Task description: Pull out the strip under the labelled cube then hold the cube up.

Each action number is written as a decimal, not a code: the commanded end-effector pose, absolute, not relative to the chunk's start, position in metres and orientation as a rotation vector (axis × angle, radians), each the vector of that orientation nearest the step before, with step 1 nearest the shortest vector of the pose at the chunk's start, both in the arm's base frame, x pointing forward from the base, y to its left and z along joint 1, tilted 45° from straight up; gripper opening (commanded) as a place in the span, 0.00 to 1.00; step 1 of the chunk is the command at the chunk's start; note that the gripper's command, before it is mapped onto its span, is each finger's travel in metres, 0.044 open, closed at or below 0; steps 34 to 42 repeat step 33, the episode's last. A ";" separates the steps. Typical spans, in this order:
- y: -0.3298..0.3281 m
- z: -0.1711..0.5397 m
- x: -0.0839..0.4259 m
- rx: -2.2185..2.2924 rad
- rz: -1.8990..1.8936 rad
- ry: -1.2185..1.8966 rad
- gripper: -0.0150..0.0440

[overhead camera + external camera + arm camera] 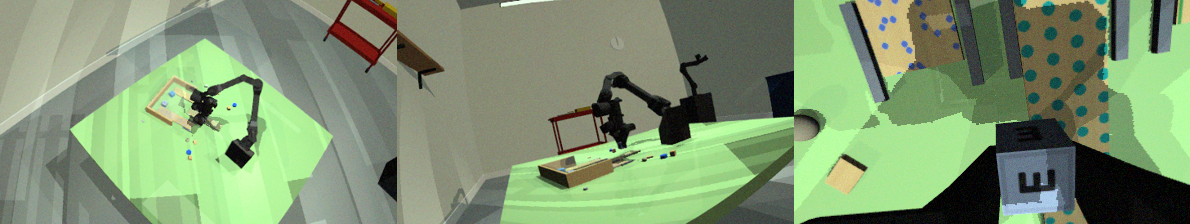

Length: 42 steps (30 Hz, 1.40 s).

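A: Position of the claw [204, 109] [621, 145] [1036, 150]?

B: Above the bench [163, 172] [642, 196] [914, 162], pointing down, outside the open-ended wooden tray [161, 91] [589, 174]

A: State of the claw?

B: Closed on the labelled cube [1036, 180]; one dark finger at each side of it, in the wrist view. The letter E reads on two of its faces

A: And the strips?

B: The teal-dotted strip [1066, 65] runs behind the cube in the wrist view, with a little of it showing below the cube too. The blue-dotted strip [904, 40] lies to the left in that view, apart from it. Whether the cube touches the teal-dotted one, I cannot tell

A: Anything standing by them?

B: Narrow dark bars, in the wrist view; one [864, 50] is at the left edge of the blue-dotted strip

A: Contents of the tray?

B: Two blue cubes, the first [171, 94] near the second [164, 103], apart, in the top view

A: Loose pieces?

B: Small blue and orange ones on the bench, outside the tray. A small orange block [846, 174] sits at lower left in the wrist view, near a grey-brown round piece [805, 127]
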<state>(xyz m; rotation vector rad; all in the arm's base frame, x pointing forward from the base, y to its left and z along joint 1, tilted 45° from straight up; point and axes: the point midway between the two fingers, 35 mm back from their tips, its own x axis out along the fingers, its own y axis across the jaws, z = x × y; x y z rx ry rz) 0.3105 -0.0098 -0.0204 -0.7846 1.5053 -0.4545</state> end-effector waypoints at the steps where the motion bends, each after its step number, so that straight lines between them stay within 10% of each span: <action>1: -0.007 -0.018 0.305 -0.774 -0.455 1.504 0.25; 42: 0.016 0.005 0.303 -0.773 -0.454 1.504 0.25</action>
